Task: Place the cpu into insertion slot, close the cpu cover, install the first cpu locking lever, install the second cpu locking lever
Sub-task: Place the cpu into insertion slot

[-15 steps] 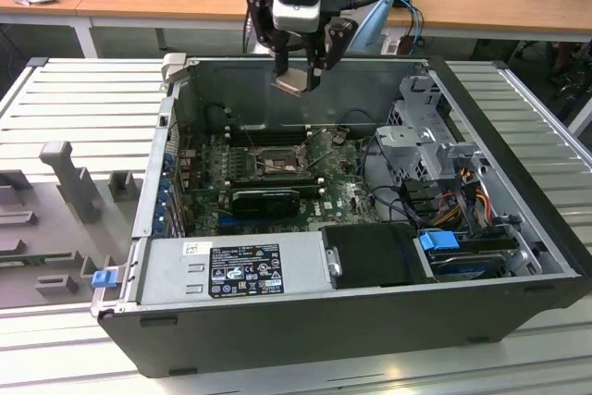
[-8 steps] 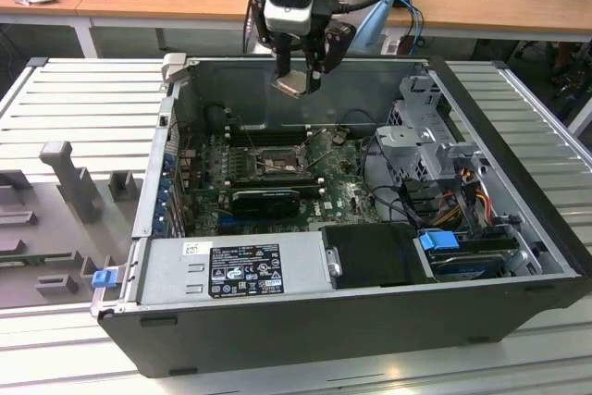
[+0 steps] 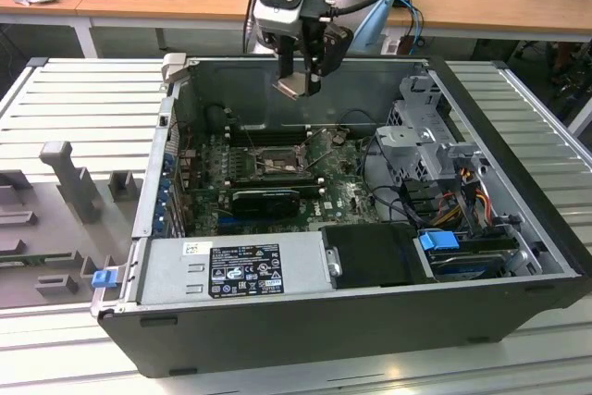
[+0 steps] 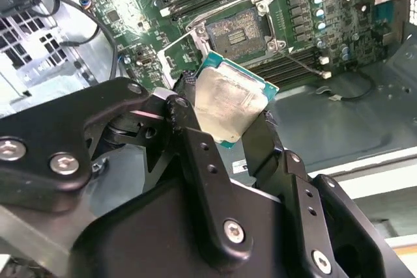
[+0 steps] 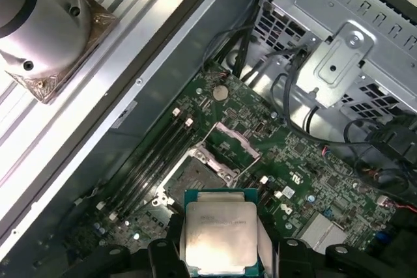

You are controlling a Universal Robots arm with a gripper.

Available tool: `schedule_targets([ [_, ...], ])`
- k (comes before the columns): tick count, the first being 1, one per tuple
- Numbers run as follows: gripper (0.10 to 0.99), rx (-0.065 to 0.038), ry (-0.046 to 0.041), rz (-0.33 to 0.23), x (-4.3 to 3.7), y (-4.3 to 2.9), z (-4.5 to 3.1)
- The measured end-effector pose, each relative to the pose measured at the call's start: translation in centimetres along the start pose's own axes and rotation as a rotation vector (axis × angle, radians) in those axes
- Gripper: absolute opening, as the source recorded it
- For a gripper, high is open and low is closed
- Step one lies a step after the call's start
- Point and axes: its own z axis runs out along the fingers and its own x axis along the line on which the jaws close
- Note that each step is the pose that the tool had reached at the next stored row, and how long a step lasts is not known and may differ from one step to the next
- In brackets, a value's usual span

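Chip (image 4: 231, 99), square and tilted, showed its silver face in both wrist views. The gripper (image 4: 227, 107) had its fingers (image 4: 195, 141) shut on two edges, hiding one corner. It hung well above the bare socket (image 4: 244, 30) on the green board (image 4: 140, 4). In the exterior view the whole computer case (image 3: 305, 312) showed, and the chip looked tiny.

I count one cpu (image 5: 220, 237); one gripper (image 3: 301, 80); one computer case (image 3: 277, 321); one motherboard (image 3: 342, 191); one bare socket (image 4: 242, 30); one cpu cover (image 5: 240, 140); one power supply (image 3: 236, 265).
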Motion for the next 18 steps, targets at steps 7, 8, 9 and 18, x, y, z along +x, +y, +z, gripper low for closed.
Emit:
schedule_targets([
  [7, 0.529, -0.003, -0.0151, 0.166, 0.0, -0.02, 0.26],
  [8, 0.529, -0.003, -0.0164, 0.181, -0.01, -0.03, 0.3],
  [9, 0.529, -0.003, -0.0176, 0.194, -0.01, -0.03, 0.34],
  [18, 0.529, -0.005, -0.024, 0.267, 0.0, -0.05, 0.62],
])
